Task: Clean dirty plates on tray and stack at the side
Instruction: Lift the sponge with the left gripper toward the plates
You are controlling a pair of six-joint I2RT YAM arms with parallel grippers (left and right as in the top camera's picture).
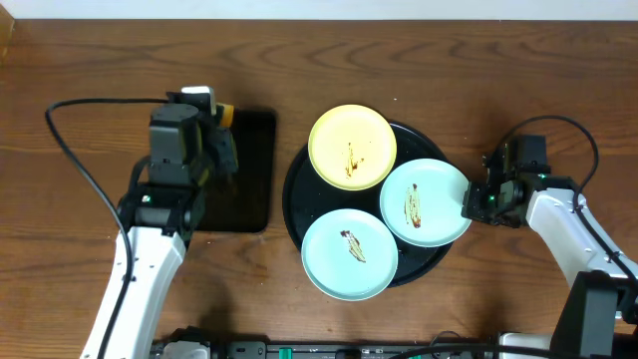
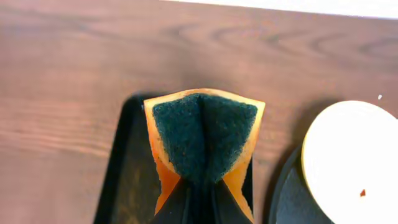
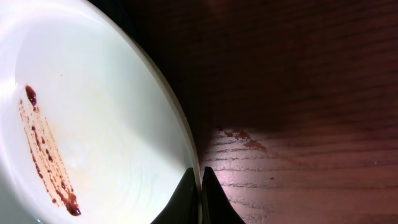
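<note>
Plates [image 1: 352, 148], one yellow and two mint, all smeared brown, sit on the round black tray [image 1: 296, 194] mid-desk [image 1: 449, 60]. Far left, the left gripper [image 2: 200, 196] is clamped on an orange sponge [image 2: 204, 134] over a rectangular tray [image 1: 254, 189]. Far right, the right gripper [image 3: 200, 180] pinches the rim of the rightmost mint plate [image 3: 93, 124].

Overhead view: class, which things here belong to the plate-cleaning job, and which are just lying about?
Job:
- yellow plate
- right mint plate, rim held by right gripper
- near mint plate
- round tray
- sponge, in left gripper

Lying about:
- rectangular tray
- brown smear on the table
</note>
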